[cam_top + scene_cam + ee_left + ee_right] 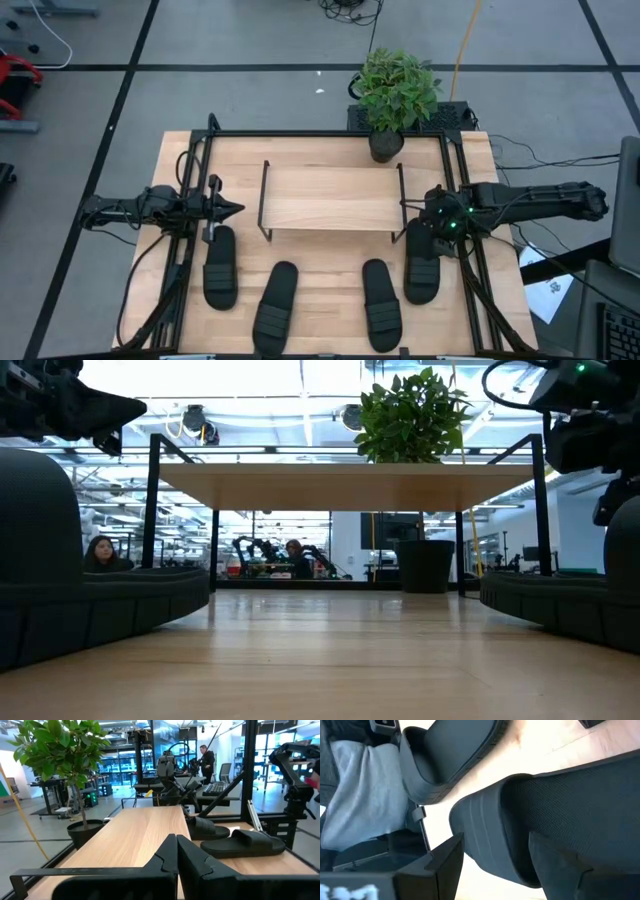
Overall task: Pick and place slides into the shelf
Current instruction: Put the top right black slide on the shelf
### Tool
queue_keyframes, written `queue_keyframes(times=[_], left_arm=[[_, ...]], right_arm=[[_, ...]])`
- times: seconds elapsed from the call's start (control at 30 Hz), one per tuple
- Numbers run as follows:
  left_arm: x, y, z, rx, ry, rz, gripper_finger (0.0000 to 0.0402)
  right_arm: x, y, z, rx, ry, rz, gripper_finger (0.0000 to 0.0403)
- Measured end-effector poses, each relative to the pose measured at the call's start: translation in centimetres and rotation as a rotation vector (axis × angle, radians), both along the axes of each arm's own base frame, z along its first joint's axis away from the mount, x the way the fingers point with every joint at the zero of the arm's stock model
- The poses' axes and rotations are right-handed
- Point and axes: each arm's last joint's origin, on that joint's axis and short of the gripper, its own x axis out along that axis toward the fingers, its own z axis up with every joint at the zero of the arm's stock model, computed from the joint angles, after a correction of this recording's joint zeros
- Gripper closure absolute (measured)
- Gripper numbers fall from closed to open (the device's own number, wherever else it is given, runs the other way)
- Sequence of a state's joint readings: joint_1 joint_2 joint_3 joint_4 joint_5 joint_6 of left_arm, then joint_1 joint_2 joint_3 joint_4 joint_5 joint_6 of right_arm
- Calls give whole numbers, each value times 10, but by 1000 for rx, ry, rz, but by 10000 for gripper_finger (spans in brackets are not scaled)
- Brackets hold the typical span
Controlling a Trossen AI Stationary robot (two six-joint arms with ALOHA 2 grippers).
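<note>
**Right hand down on the outer slide, first pick in hand**

The light wooden surface (330, 290) with black rails carries everything. At its centre stands the shelf (330, 197), a low pale board on a thin black wire frame, with nothing on its top board. At one o'clock from the shelf sits a leafy green plant in a dark pot (395, 95).

Four black ribbed-strap slides lie in a row at six o'clock of the shelf: far-left slide (220, 268), inner-left slide (275, 308), inner-right slide (381, 305) and far-right slide (421, 262). None is on the shelf yet, so the task looks to be at its first pick.

The right hand (437, 232) is lowered over the far-right slide at four o'clock of the shelf; its wrist view shows the ribbed strap (485, 835) filling the frame between its fingers, spread wide around it, though I cannot tell whether they touch. The next move likely calls for closing on the strap, lifting, then carrying toward ten o'clock onto the board.

The left hand (232, 210) waits at nine o'clock of the shelf, fingers pressed together, holding nothing.
</note>
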State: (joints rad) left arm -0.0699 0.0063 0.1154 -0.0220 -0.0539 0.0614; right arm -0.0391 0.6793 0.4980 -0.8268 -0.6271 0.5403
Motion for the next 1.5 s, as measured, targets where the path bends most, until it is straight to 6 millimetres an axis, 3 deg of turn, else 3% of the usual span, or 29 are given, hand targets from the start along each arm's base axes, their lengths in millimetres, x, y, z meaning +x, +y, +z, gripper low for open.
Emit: queue_keyframes(times=[0.37,0.57,0.9,1.1,1.33,1.5], left_arm=[[0,0,0,7,5,1,401],[0,0,0,5,5,0,401],[0,0,-1,6,12,0,401],[0,0,-1,6,12,1,401],[0,0,-1,6,13,0,401],[0,0,-1,6,13,1,401]], right_arm=[[-4,-1,-14,-63,23,22,187],[-3,3,-29,10,21,30,187],[2,14,-34,43,-60,98,199],[1,17,-34,40,-67,134,250],[1,19,-34,26,-112,195,382],[5,19,-32,34,-134,171,392]])
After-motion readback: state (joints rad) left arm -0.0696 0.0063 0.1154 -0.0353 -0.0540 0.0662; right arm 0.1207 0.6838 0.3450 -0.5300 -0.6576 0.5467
